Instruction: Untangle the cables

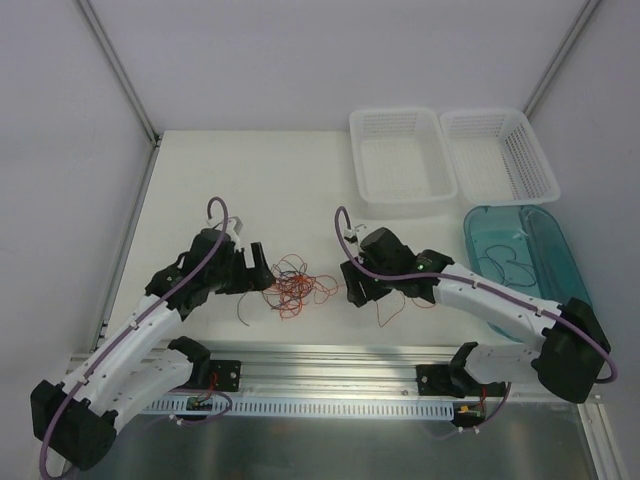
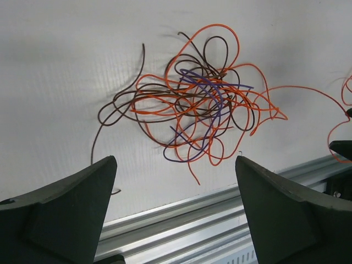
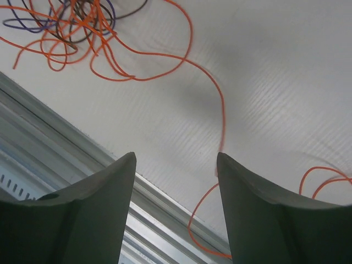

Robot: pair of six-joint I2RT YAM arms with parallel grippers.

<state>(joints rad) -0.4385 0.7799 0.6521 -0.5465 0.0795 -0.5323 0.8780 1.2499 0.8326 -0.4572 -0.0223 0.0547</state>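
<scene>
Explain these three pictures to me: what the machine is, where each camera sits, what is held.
These are two robot arms bolted to a white table. The overhead view looks down from behind them; the other two come from cameras on the wrists, so the dark wedges at the bottom are each gripper's own fingers. Between the arms lies a tangle of thin wires, orange, dark and purple. The left gripper and right gripper both stand open and hold nothing; a loose orange strand runs past the right one's finger. At the far right sit two white baskets and a teal tray holding a dark wire.
</scene>
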